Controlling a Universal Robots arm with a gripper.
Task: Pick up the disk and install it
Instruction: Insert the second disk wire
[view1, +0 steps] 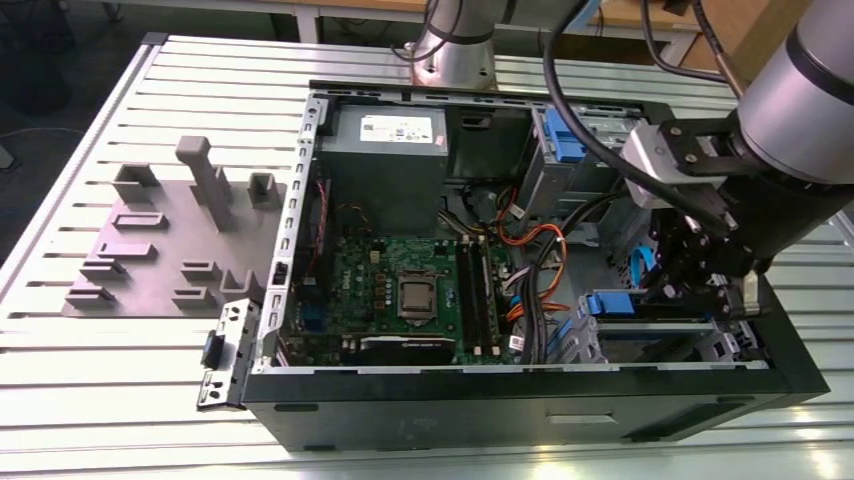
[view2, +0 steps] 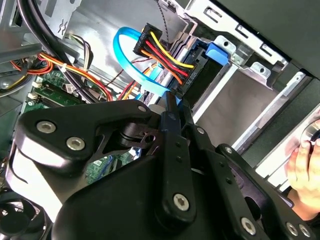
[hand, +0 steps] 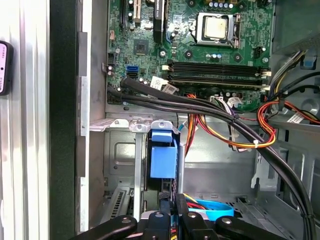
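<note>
Inside: 1 disk (hand: 163, 159) in its bay, gripper (hand: 169, 210) just beside.

An open black computer case (view1: 534, 410) lies on a slatted metal table (view1: 120, 400), exposing a green motherboard (view1: 400, 290), a grey power supply (view1: 387, 140) and orange cables (view1: 534, 240), with a grey fixture plate (view1: 160, 250) beside the case on the exterior view's left.
</note>
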